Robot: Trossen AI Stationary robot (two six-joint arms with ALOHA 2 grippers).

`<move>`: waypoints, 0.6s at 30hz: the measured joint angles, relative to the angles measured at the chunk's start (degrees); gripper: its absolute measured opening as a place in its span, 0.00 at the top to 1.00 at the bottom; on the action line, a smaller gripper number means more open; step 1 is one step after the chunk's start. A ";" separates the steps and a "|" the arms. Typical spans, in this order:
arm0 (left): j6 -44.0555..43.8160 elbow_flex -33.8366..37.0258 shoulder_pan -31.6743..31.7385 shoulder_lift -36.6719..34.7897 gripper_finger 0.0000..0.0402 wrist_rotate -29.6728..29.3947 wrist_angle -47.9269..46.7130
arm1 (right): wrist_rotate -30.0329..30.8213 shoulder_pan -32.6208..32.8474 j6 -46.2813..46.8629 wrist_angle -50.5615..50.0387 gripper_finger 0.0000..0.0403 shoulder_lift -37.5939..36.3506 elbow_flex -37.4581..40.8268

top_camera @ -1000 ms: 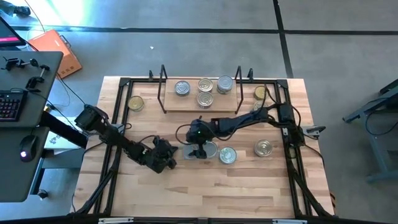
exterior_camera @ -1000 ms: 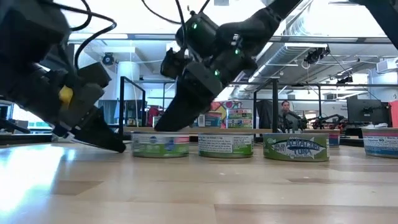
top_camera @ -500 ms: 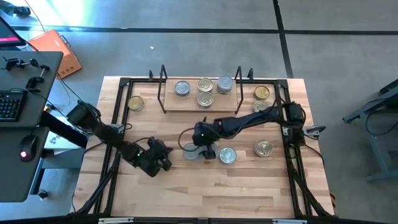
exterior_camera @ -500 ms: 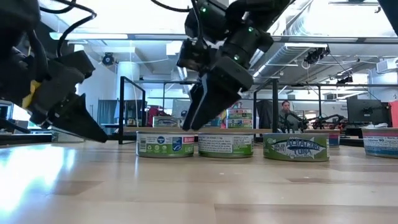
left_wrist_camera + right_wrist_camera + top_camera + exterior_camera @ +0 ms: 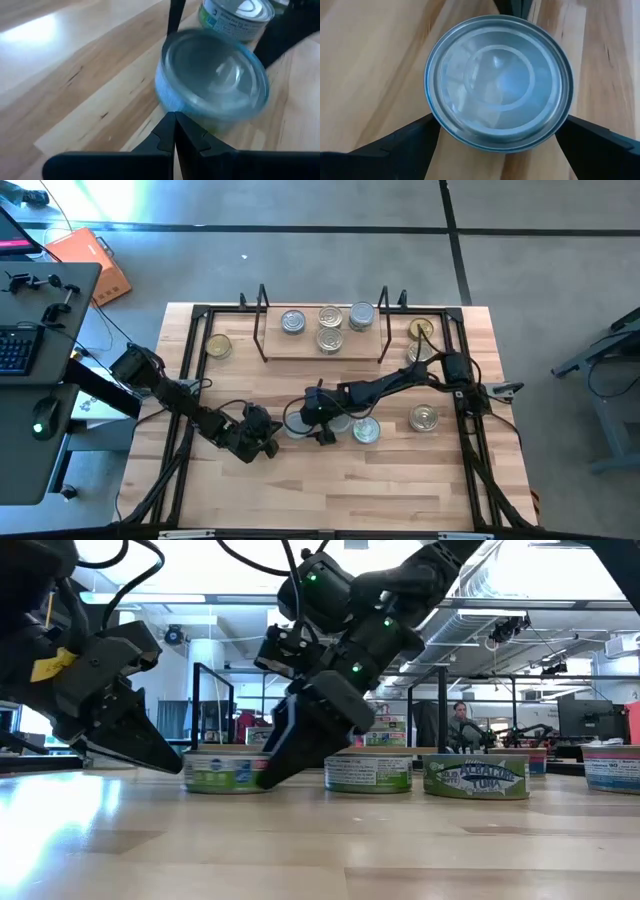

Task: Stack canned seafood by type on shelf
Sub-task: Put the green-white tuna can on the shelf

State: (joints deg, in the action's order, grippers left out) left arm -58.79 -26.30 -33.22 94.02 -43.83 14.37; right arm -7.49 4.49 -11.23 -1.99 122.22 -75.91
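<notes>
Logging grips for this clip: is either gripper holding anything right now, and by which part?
The right gripper straddles a silver-topped tin, fingers at opposite sides of its wall; whether it grips cannot be told. The left gripper is shut, holding nothing.
</notes>
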 joint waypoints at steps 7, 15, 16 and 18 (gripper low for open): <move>1.51 0.24 1.47 0.00 1.00 -0.08 -0.88 | -1.61 0.05 5.69 8.92 0.07 3.68 0.12; 1.97 0.37 3.03 0.00 1.00 -0.83 -1.73 | -1.04 0.17 9.00 17.13 0.07 6.20 0.23; 1.96 0.37 3.16 0.00 1.00 -1.02 -1.90 | -0.61 0.29 9.36 18.05 0.07 6.30 0.23; 1.91 0.37 3.23 0.00 1.00 -1.31 -2.43 | 1.01 0.75 9.78 19.22 0.08 6.42 0.25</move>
State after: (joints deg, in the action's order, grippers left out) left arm -56.88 -25.93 -30.00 94.02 -45.15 11.94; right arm -6.47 5.24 -1.45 17.23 128.64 -75.66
